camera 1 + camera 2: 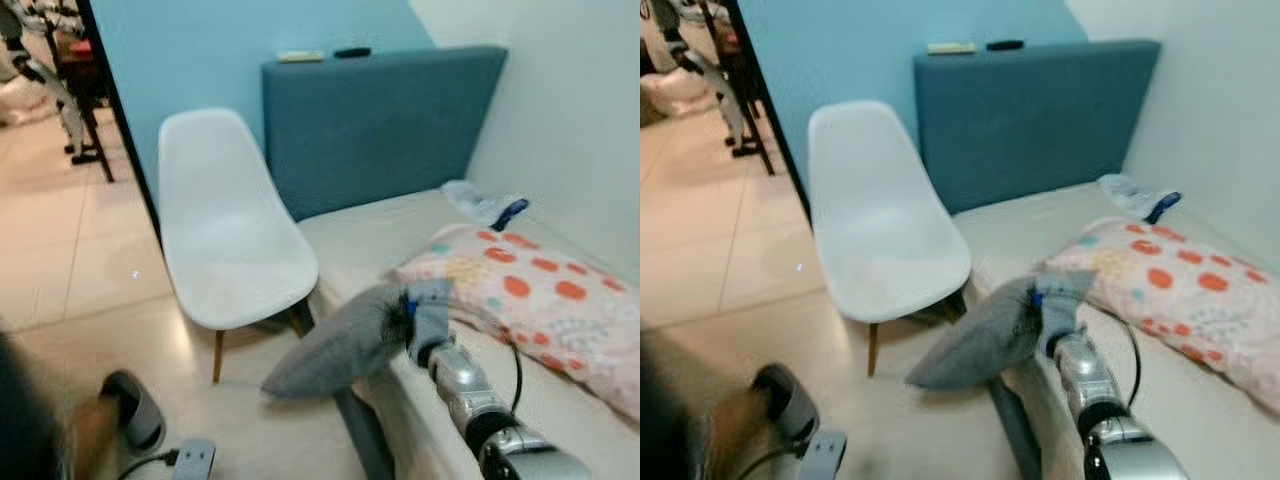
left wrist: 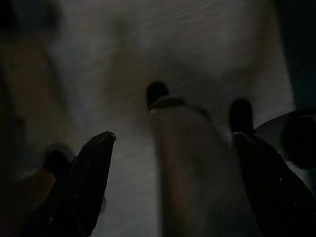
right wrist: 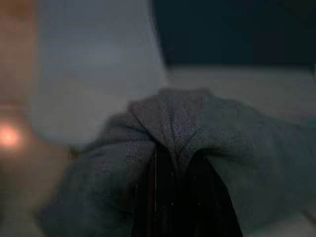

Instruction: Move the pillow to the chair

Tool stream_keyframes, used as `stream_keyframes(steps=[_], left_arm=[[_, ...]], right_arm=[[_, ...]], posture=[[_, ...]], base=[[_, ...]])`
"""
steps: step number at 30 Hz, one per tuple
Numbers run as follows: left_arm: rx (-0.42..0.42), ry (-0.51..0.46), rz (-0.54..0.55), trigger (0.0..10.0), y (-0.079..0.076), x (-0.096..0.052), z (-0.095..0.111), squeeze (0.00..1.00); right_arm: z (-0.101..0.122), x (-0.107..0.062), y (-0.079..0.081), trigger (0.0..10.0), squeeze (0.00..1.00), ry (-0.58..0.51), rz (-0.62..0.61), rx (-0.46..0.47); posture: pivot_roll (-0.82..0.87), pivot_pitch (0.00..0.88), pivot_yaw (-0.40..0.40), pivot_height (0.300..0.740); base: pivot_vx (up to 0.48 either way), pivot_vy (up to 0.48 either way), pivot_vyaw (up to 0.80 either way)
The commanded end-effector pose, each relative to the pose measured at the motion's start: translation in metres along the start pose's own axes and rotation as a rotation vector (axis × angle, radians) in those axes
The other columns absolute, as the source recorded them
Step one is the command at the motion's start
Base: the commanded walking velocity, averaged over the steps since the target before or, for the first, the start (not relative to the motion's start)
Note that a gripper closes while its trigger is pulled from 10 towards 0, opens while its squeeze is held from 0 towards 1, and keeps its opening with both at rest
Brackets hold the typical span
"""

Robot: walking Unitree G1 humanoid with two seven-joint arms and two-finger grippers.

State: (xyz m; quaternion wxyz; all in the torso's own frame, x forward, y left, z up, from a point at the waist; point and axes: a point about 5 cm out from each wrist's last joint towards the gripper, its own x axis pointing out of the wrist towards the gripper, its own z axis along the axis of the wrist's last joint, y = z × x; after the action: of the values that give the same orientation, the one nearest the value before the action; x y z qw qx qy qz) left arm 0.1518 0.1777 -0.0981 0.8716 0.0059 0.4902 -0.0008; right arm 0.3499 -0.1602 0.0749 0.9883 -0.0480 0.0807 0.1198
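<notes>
The grey pillow hangs off the bed edge, pinched near its middle by the right gripper. Its long axis slants down toward the white chair, just beside it to the left. The left gripper hangs spread.

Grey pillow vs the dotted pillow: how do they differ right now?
The grey pillow is plain; the dotted pillow is pale with orange spots. The grey pillow hangs off the bed's edge, pinched by the right gripper; the dotted pillow lies flat on the mattress, untouched. The grey one is bunched at the grip, the dotted one spread out. Both are soft pillows.
</notes>
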Motion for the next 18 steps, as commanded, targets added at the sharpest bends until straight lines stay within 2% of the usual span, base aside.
stream_keyframes(steps=[1,5,10,11,14,18], left_arm=[[0.013,0.009,0.0,10.0,0.001,0.0,-0.001,0.0],[0.011,0.011,-0.001,10.0,0.0,0.0,-0.001,0.0],[0.011,0.012,-0.001,10.0,0.0,0.0,-0.002,0.0],[0.014,0.015,-0.002,10.0,0.001,0.0,-0.003,0.0],[0.017,0.019,-0.001,10.0,0.002,-0.001,-0.004,0.0],[0.019,0.023,-0.001,10.0,0.003,-0.001,-0.005,0.0]], right_arm=[[0.034,0.009,0.01,10.0,0.0,-0.166,0.092,-0.008],[0.05,0.012,0.017,10.0,0.0,-0.238,0.159,0.005],[0.062,0.013,0.022,10.0,0.0,-0.29,0.177,-0.001],[0.075,0.014,0.022,10.0,0.0,-0.349,0.188,0.044],[0.089,0.014,0.021,10.0,0.0,-0.412,0.207,0.091],[0.104,0.013,0.025,10.0,0.0,-0.48,0.267,0.096]], posture=[[0.01,0.0,-0.047,0.74],[0.01,0.0,-0.048,0.74],[0.01,0.0,-0.048,0.74],[0.01,0.0,-0.048,0.74],[0.01,0.0,-0.048,0.74],[0.01,0.0,-0.05,0.74]], base=[[0.352,0.0,0.63],[0.352,0.0,0.71],[0.354,0.0,0.79],[0.352,0.0,0.41],[0.354,0.0,0.27],[0.354,0.0,0.0]])
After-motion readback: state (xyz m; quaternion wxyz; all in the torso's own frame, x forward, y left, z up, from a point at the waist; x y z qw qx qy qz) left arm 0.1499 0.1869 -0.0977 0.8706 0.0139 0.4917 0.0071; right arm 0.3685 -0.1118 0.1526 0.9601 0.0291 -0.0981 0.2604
